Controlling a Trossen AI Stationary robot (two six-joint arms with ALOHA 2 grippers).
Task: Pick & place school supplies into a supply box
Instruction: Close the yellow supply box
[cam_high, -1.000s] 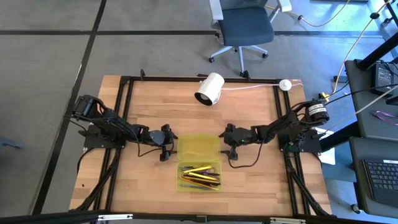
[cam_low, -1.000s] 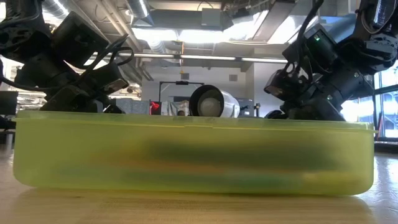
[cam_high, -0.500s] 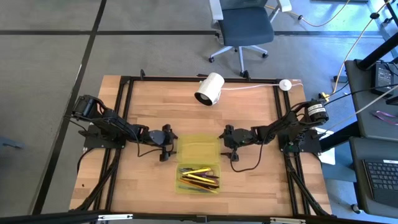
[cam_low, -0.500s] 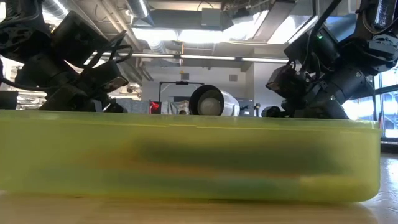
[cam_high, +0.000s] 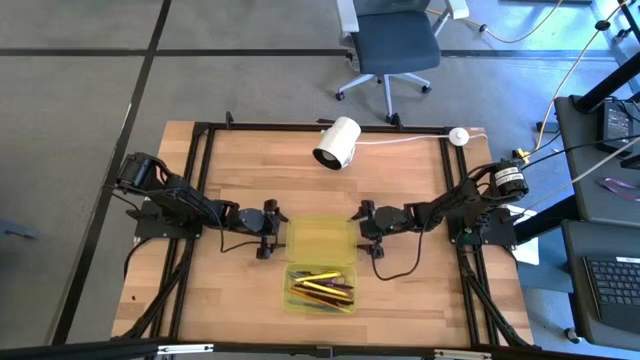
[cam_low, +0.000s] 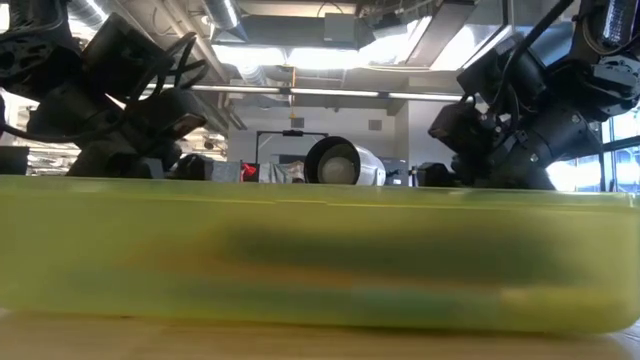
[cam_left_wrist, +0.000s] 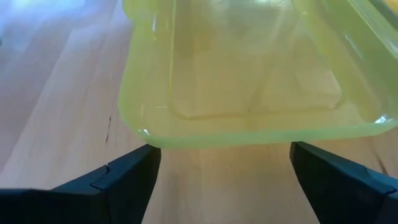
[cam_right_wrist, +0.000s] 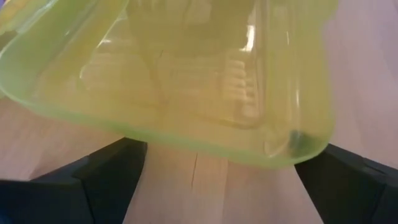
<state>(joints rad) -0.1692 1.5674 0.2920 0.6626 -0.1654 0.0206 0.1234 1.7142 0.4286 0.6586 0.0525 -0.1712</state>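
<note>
With both the left gripper (cam_high: 272, 228) and right gripper (cam_high: 362, 222) spread apart beside the box (cam_high: 320, 240), you risk nudging it and spilling the pencils (cam_high: 320, 287).

Both arms reach low and inward from opposite sides, wrists level. The left gripper (cam_high: 277, 225) and the right gripper (cam_high: 357, 221) face each other, well apart, each with its jaws spread wide, gripping nothing.
</note>
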